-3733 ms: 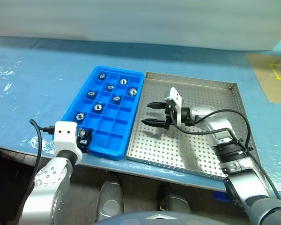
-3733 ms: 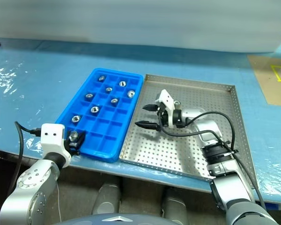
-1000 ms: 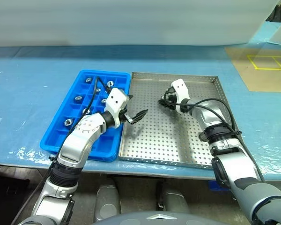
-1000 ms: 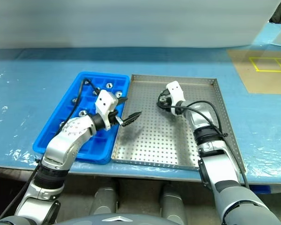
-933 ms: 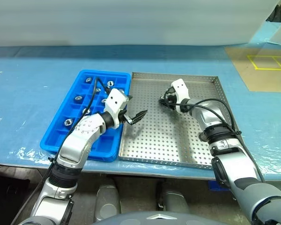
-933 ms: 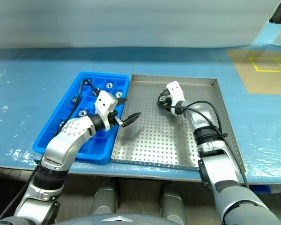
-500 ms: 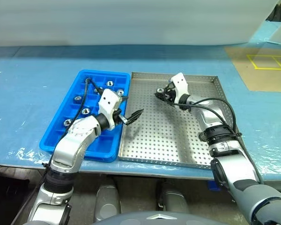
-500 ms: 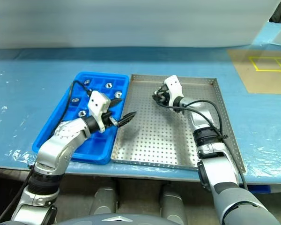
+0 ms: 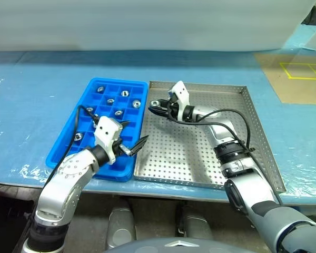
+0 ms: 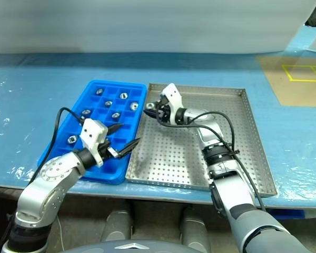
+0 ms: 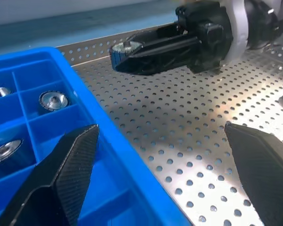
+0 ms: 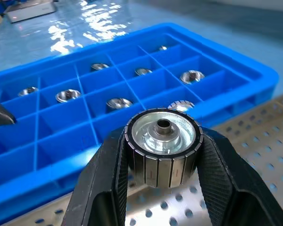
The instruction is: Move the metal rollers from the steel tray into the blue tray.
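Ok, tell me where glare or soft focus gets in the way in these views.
Right wrist view: the roller in the right pincer is sharp; white glare streaks the blue table cover behind the blue tray. Left wrist view: bright sheen on the steel tray floor; near fingertips soft. Left eye view: shiny wrinkles at the cover's left edge.

The bench (image 9: 31,79) is covered by a wrinkled, glossy blue sheet (image 9: 21,105). On it the blue tray (image 9: 68,134) and the steel tray (image 9: 200,158) are set side by side, their long edges touching
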